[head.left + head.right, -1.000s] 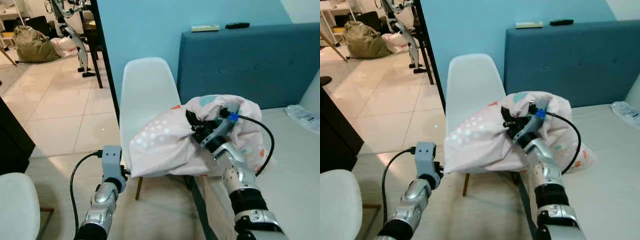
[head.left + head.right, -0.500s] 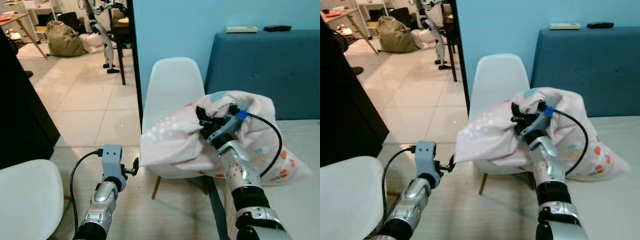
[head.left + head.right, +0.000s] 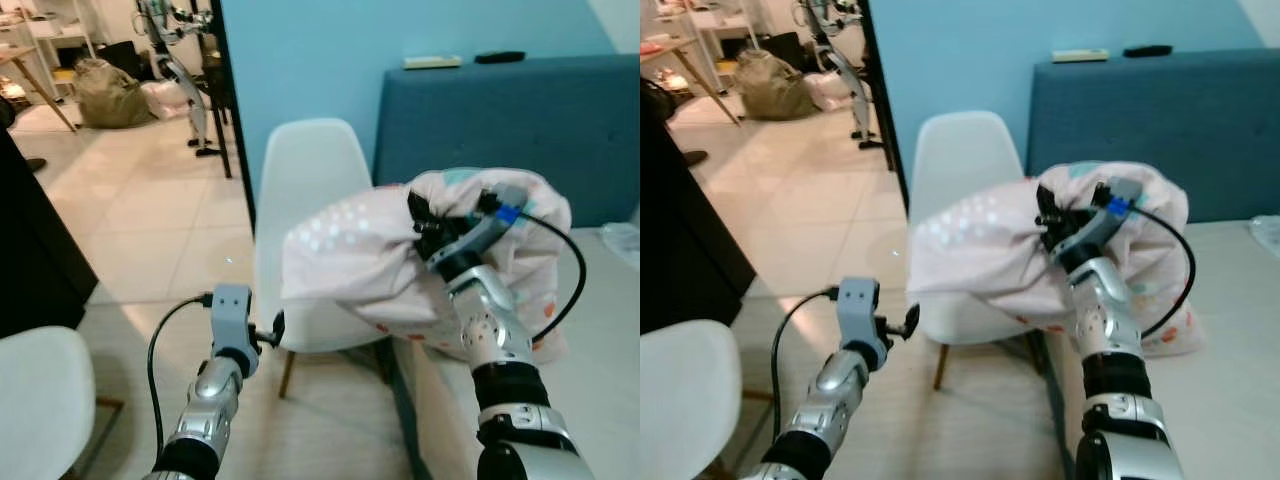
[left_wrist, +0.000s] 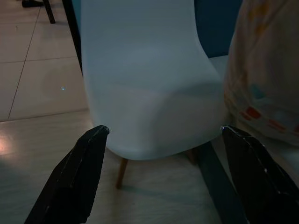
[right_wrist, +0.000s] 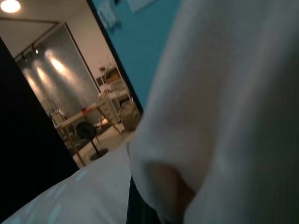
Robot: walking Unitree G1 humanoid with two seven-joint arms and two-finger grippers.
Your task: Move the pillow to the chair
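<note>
The patterned pillow (image 3: pixel 380 260) is gripped mid-air by the right gripper (image 3: pixel 428 225) — fingers clamped into its fabric — over the white chair (image 3: pixel 310 200). The left gripper (image 4: pixel 163 172) is held spread wide before the seat.

Pale pink pillow (image 3: pixel 365 255) against blue.
It carries white dots at one end and what look like teal and orange blotches elsewhere; the chair (image 3: pixel 305 190) is plain white, the headboard (image 3: pixel 480 125) deep blue.

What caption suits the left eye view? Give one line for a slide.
Right gripper carries the patterned pillow above the white chair while the open left gripper waits below.
</note>
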